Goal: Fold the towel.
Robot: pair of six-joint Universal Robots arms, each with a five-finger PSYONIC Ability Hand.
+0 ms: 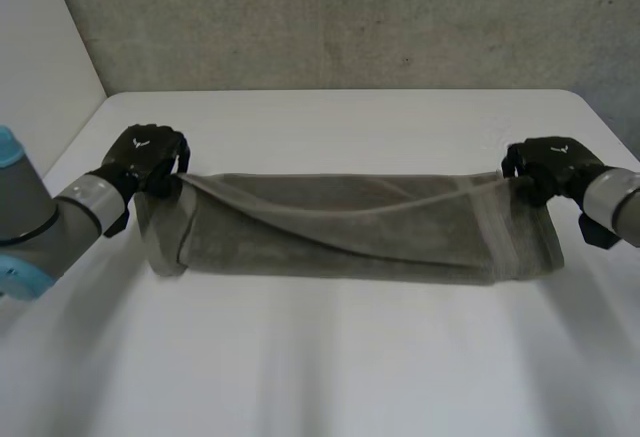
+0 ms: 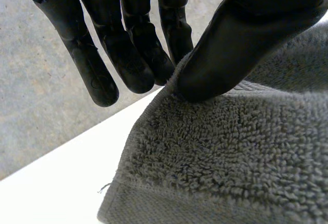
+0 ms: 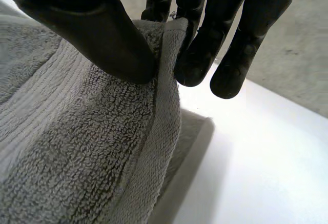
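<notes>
My left hand (image 1: 148, 157) and right hand (image 1: 550, 165) each pinch an end of the towel (image 1: 350, 227), thumb against fingers, above the table (image 1: 330, 357)

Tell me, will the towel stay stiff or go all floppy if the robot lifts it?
Probably floppy: the towel drapes in soft folds between the left hand and right hand pinching its ends. Its fuzzy loops likely give grip, so it shouldn't slip out easily.
</notes>
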